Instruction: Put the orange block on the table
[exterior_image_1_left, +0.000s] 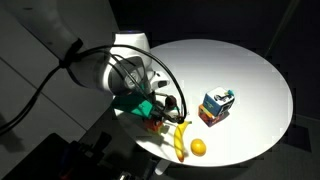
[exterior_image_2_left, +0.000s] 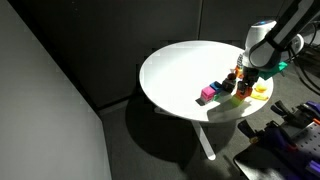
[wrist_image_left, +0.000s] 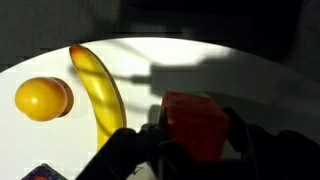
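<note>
In the wrist view the orange block (wrist_image_left: 194, 124), a small orange-red cube, sits between my gripper's (wrist_image_left: 192, 140) two dark fingers, which press on its sides. It is held above the round white table (wrist_image_left: 240, 85). In an exterior view the gripper (exterior_image_1_left: 157, 112) is low over the near edge of the table (exterior_image_1_left: 240, 65), with a speck of orange-red (exterior_image_1_left: 155, 124) below it. In the other exterior view the gripper (exterior_image_2_left: 245, 80) hovers near coloured blocks on the table (exterior_image_2_left: 180, 65).
A yellow banana (wrist_image_left: 97, 85) and a round orange fruit (wrist_image_left: 42, 98) lie just left of the gripper; they also show in an exterior view (exterior_image_1_left: 181, 138) (exterior_image_1_left: 198, 147). A multicoloured carton (exterior_image_1_left: 216, 106) stands to the left. A pink cube (exterior_image_2_left: 208, 93) sits nearby.
</note>
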